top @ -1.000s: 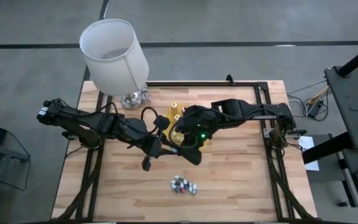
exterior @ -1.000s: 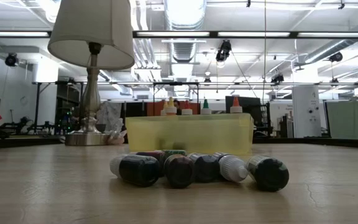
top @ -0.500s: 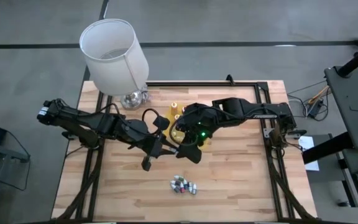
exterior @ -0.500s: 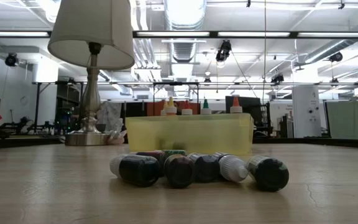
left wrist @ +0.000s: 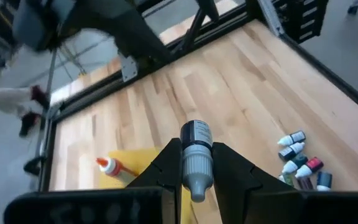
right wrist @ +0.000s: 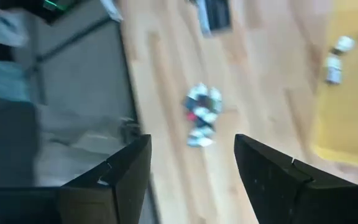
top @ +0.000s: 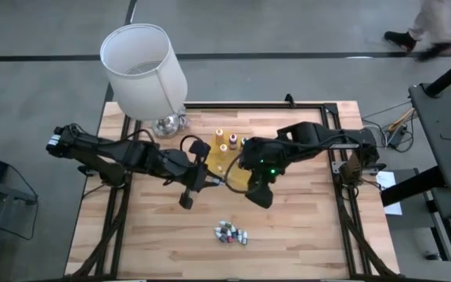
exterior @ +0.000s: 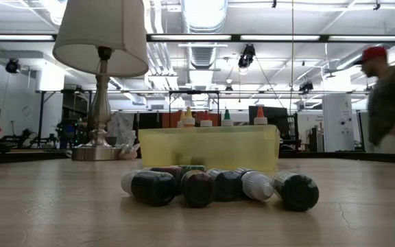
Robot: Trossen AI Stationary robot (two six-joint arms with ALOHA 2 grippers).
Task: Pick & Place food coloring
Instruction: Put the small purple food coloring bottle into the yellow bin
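- The tray [top: 227,164] lies partly under the right arm.
- The vials [right wrist: 202,115] blur in the right wrist view; colours unclear.
- A person [exterior: 391,103] is cut off at the low view's edge.

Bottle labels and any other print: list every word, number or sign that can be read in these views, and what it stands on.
No text can be read anywhere.
Bottle held in the left pincer: dark label, print too blurred.
Small vials on the table: labels too dark and small.
Yellow tray, lamp: no print visible.
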